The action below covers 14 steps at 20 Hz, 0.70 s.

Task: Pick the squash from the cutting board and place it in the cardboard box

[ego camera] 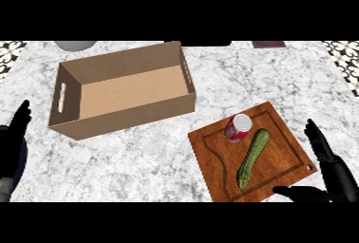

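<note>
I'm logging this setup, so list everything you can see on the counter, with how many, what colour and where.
cardboard box: one, brown, open-topped, upper left of the counter.
cutting board: one, reddish-brown wood, lower right.
squash: one, green, long, lying on the cutting board.
can: one, red with a pale top, on the board's upper part, beside the squash's upper end.
grey object: one, far edge, upper left, cut off.
dark object: one, far edge, upper right, cut off.
counter: white-grey marble.
left hand: black, open, left edge.
right hand: black, open, right of the board.
</note>
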Available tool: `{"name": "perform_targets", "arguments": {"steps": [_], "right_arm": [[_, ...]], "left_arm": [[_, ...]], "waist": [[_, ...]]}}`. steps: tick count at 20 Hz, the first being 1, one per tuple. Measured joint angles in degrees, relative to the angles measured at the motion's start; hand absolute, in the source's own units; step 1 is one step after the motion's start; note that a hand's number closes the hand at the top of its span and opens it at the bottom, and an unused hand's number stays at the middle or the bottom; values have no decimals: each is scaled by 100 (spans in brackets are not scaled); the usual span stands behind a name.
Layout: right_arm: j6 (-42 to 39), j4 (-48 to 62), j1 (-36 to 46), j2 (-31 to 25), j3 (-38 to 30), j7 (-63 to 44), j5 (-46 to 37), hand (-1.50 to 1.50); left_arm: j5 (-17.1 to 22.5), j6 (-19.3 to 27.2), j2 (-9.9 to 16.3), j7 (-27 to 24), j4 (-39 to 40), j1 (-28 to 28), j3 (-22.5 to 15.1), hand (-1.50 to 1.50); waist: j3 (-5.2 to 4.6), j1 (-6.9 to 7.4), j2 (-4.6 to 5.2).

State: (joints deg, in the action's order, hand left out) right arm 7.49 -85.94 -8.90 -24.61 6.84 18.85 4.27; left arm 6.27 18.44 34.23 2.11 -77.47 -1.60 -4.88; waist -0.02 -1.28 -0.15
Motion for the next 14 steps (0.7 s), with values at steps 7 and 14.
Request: {"name": "perform_targets", "arguments": {"steps": [7, 14], "right_arm": [[-198, 452, -481, -20, -270, 1680, -190, -150], [-165, 171, -346, -985, -18, 662, -1366, -150]], "left_arm": [[-270, -69, -119, -67, 275, -253, -1, 0], [-336, -195, -107, -48, 391, -428, 46, 0]], "waist": [[5, 64, 12], [-8, 127, 17]]}}
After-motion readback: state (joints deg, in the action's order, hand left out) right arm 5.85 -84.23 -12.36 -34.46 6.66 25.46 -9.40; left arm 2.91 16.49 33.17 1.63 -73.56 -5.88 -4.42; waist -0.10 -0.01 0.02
